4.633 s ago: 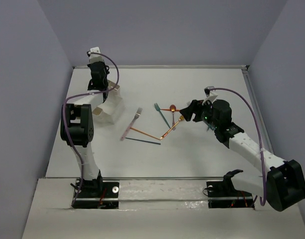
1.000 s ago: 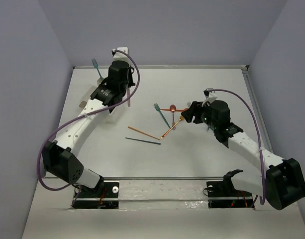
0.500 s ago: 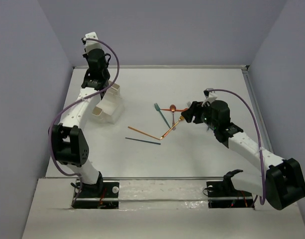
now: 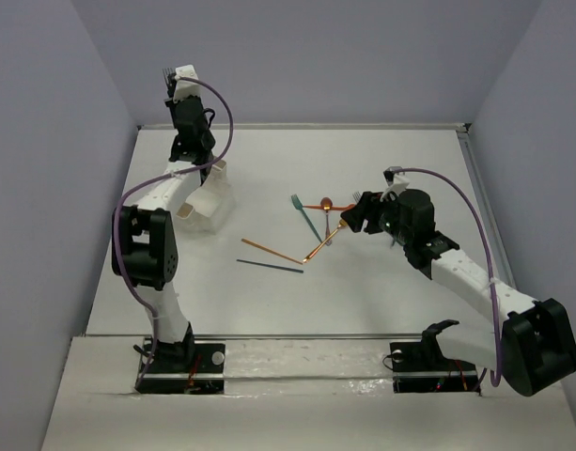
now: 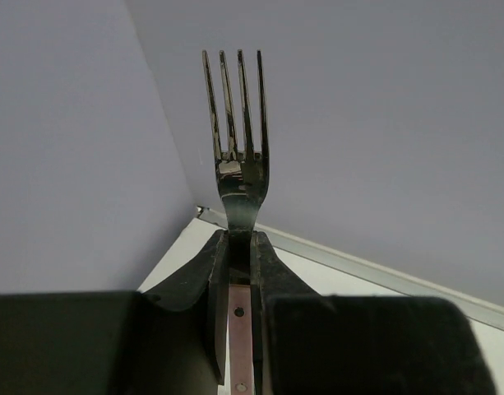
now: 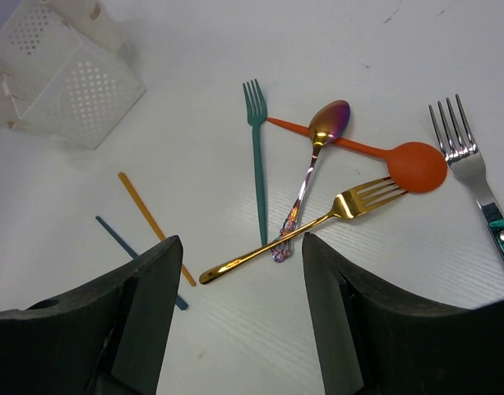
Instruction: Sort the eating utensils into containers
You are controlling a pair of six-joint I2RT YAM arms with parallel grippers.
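the eating utensils [image 6: 258, 189] are one fewer on the surface [image 4: 381, 310]. the pink-handled fork [image 5: 239, 164] that lay just right of the container [image 4: 208, 202] a few seconds ago is now lifted off. the left fingers [image 5: 239, 236] clamp it by the handle, tines pointing up. a second ago that arm reached further right; now it stands raised over the container's far-left side, so dropping the fork in looks like the step at hand.

the container is a whitish perforated bin with more than one compartment. i cannot tell whether anything lies inside.

right of the container lie a dark blue stick [image 6: 120, 239] and an orange stick [image 6: 157, 239]. further right is a crossed cluster: teal fork [image 6: 253, 99], iridescent spoon [image 6: 330, 119], gold fork [image 6: 317, 226] and orange spoon [image 6: 420, 164]. a silver fork [image 6: 473, 177] lies farthest from the container.

the right fingers [image 6: 239, 247] hover over that cluster, spread wide and holding nothing, unmoved over the last second.
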